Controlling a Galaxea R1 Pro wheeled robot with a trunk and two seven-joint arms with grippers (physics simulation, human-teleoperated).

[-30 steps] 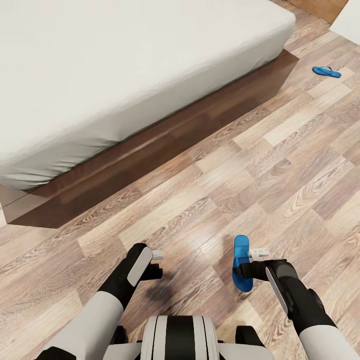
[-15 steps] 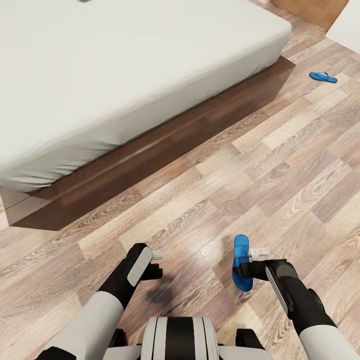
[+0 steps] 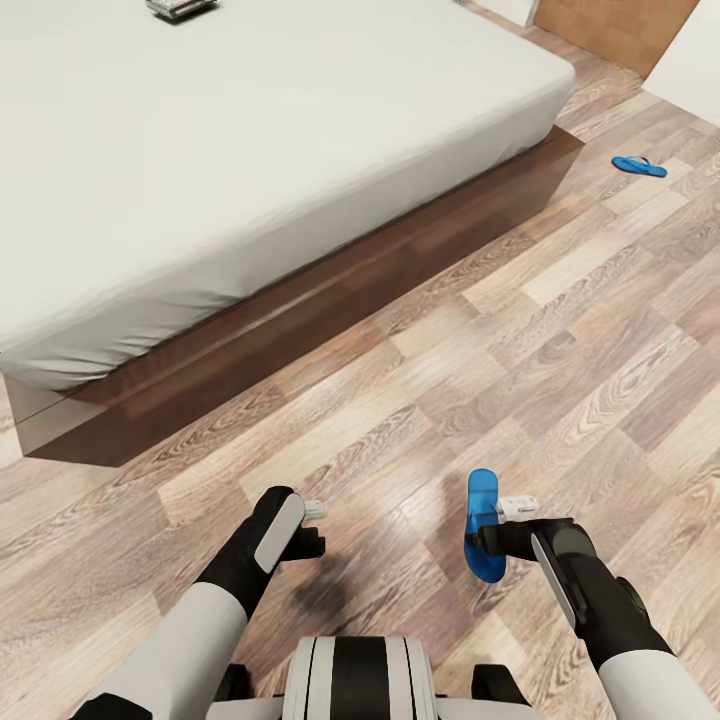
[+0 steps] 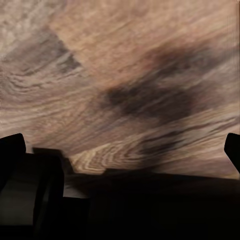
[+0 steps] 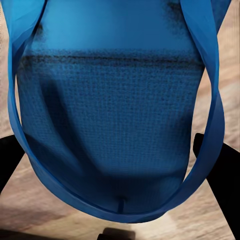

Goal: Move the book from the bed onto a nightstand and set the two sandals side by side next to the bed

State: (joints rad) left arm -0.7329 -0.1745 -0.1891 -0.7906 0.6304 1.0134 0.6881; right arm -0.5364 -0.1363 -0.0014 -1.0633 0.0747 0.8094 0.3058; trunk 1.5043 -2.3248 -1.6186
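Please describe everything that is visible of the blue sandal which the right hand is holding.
The sandal is a bright blue flip-flop with a thin flat sole and blue thong straps. Its sole has a fine woven-looking texture in the right wrist view. The right hand grips it, sole roughly flat and straps facing up, above the wood-plank floor, a dark shadow beneath it. It looks rubbery. Nothing else visibly touches it.
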